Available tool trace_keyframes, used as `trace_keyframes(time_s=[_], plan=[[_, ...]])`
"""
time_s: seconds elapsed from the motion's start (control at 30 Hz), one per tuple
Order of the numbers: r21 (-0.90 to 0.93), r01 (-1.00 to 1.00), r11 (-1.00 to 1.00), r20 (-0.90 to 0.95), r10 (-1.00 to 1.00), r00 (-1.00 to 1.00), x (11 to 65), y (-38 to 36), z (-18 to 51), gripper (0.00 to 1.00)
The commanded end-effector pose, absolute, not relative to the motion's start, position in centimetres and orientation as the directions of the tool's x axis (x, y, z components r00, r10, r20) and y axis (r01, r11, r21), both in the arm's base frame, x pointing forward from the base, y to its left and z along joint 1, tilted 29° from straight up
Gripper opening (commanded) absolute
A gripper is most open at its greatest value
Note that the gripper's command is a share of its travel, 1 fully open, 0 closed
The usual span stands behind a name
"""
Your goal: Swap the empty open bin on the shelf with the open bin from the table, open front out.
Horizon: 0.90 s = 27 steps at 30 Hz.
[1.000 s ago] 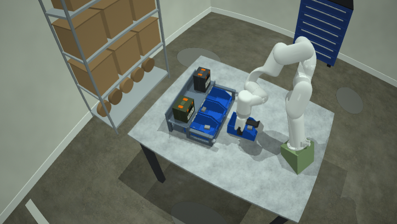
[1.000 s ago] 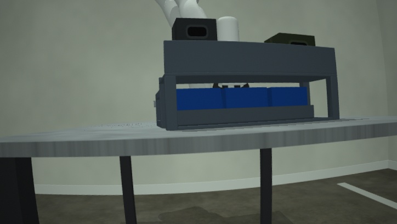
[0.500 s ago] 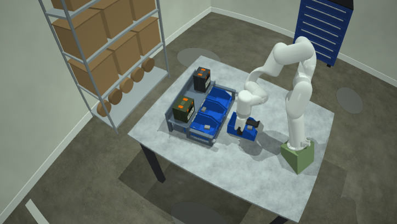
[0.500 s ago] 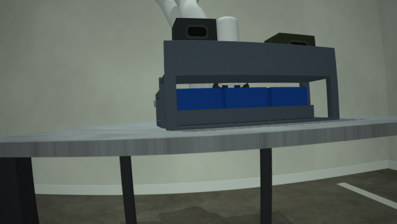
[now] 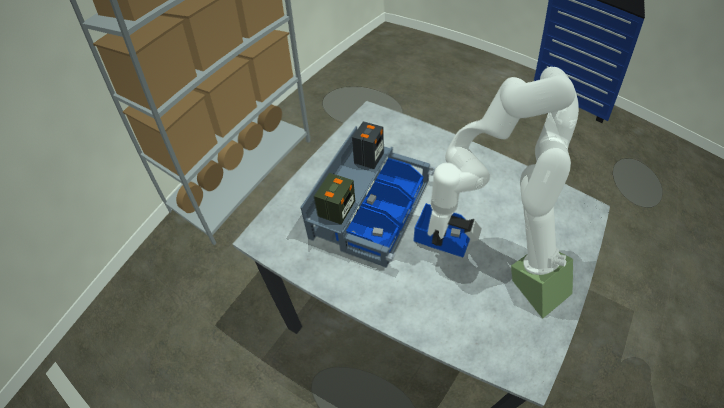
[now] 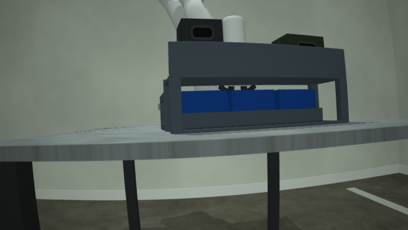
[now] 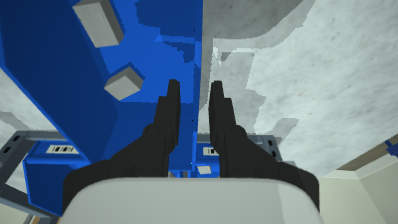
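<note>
A blue open bin (image 5: 423, 234) (image 7: 60, 75) stands on the table top (image 5: 405, 314) just in front of the grey shelf (image 5: 355, 174) (image 6: 253, 60). It holds two grey parts (image 7: 123, 83) (image 5: 455, 232). My gripper (image 5: 435, 238) (image 7: 195, 94) is open, one finger inside the bin and one outside, astride its side wall without pinching it. Three blue bins stand in the shelf. The far one (image 5: 402, 174) (image 6: 204, 101) is empty. The middle bin (image 5: 387, 200) (image 6: 252, 100) and the near bin (image 5: 372, 230) (image 6: 296, 98) each hold a grey part.
A black box (image 5: 368, 144) (image 6: 199, 30) and a dark green box (image 5: 334, 198) (image 6: 298, 39) stand on the shelf's upper board. The arm's green base (image 5: 542, 283) is at the table's right edge. A tall rack with cartons (image 5: 192, 76) stands on the floor to the left.
</note>
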State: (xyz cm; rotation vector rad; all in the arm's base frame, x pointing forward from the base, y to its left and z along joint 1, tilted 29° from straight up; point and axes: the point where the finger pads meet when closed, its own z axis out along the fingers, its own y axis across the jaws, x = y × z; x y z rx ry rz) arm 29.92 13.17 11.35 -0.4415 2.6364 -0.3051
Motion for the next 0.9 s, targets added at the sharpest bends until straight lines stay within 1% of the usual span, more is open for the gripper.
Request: trace_keyframes(time_s=[0.0, 0.87], plan=[[-0.282, -0.256, 0.925, -0.394, -0.355, -0.848, 29.9, 13.3, 11.7, 0.26], [-0.282, -0.256, 0.925, -0.394, -0.355, -0.848, 28.2, 13.7, 14.7, 0.26]])
